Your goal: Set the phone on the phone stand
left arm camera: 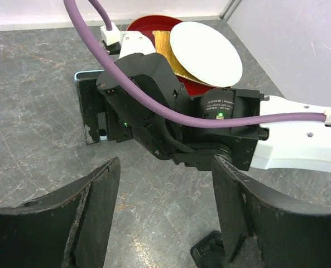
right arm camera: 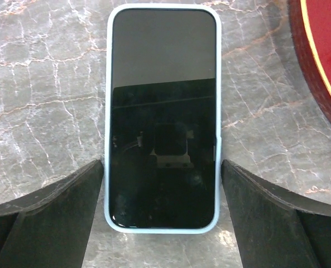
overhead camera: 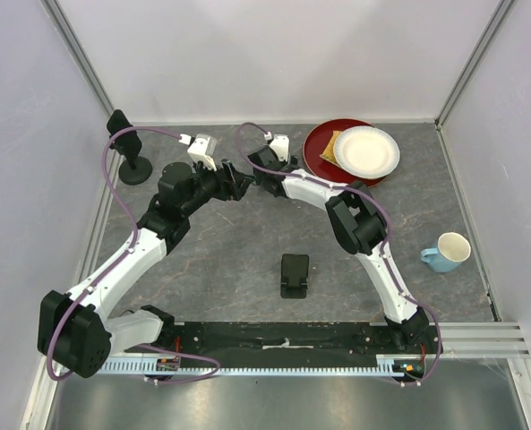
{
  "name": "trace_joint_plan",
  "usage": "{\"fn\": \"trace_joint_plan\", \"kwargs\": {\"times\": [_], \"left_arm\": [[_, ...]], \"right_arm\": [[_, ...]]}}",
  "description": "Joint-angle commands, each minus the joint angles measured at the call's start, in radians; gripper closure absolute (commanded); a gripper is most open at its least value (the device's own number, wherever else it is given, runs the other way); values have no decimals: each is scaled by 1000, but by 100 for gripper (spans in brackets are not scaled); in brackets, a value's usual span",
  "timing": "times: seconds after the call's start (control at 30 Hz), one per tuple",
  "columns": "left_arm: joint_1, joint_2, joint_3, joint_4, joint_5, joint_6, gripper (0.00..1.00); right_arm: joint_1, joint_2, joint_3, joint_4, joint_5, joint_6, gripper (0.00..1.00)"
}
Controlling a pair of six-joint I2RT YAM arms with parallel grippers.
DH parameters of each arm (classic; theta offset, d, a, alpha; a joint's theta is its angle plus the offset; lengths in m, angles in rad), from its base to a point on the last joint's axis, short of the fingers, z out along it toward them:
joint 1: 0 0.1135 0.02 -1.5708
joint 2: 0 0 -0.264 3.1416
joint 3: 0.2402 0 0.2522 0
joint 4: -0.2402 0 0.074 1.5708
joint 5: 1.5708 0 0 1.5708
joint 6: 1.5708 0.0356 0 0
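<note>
Phone stand (overhead camera: 295, 275): mid-bench, toward the near edge, unoccupied. Beyond it, toward the far edge, phone (right arm camera: 162, 117) lies flat, screen up, on the bench (right arm camera: 42, 84). Right fingers (right arm camera: 53, 218) apart, straddling its long sides; contact not evident. Left fingers (left arm camera: 70, 223) apart, empty, close by. Step: grasp. Lower centred, close squarely on the case edges, and stay clear of the red plate (overhead camera: 314, 152) toward the far right corner.

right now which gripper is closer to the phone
Right. The right gripper hangs directly over the phone, its jaws open either side of it. The left gripper, also open, sits farther back, with the right arm's wrist between it and the phone.
</note>
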Motion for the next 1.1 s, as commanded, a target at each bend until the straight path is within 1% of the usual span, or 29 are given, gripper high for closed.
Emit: {"fn": "trace_joint_plan", "kwargs": {"times": [0.0,0.07,0.17,0.2,0.23,0.3,0.33,0.4,0.43,0.5,0.53,0.63,0.83,0.97,1.0,1.07], "left_arm": [[-1,1,9,11,4,-33,28],[-1,3,9,11,6,-33,28],[-1,9,9,9,-5,-25,28],[-1,12,9,9,-4,-25,28],[-2,14,12,8,-4,-27,28],[-2,15,10,8,1,-28,28],[-1,18,12,8,1,-28,28],[-1,18,12,8,-4,-22,28],[-1,21,12,8,-7,-21,28],[-1,23,13,3,-10,-18,28],[-1,24,15,2,-11,-18,28],[-1,27,15,2,-10,-18,28],[-1,49,18,-1,-4,-19,28],[-1,66,29,-4,27,-22,30],[-1,70,32,-6,54,-24,30],[-1,78,47,-4,117,-12,30]], "right_arm": [[-9,66,87,-89,-36,-19,9],[-9,69,90,-93,-47,-30,11],[-17,67,84,-94,-81,-42,18],[-20,64,84,-97,-113,-52,21],[-20,58,82,-100,-132,-58,27],[-20,48,73,-108,-164,-76,36],[-21,34,67,-114,-193,-101,42],[-21,12,41,-142,-198,-118,46],[-23,-11,27,-142,-205,-142,54],[-23,-29,-2,-145,-218,-164,62],[-24,-40,-7,-146,-231,-179,70],[-27,-58,-13,-154,-285,-211,79],[-36,-54,-13,-155,-325,-248,81],[-63,-63,-40,-148,-380,-305,82],[-73,-68,-47,-148,-386,-326,82],[-82,-81,-68,-143,-400,-352,78]]}}
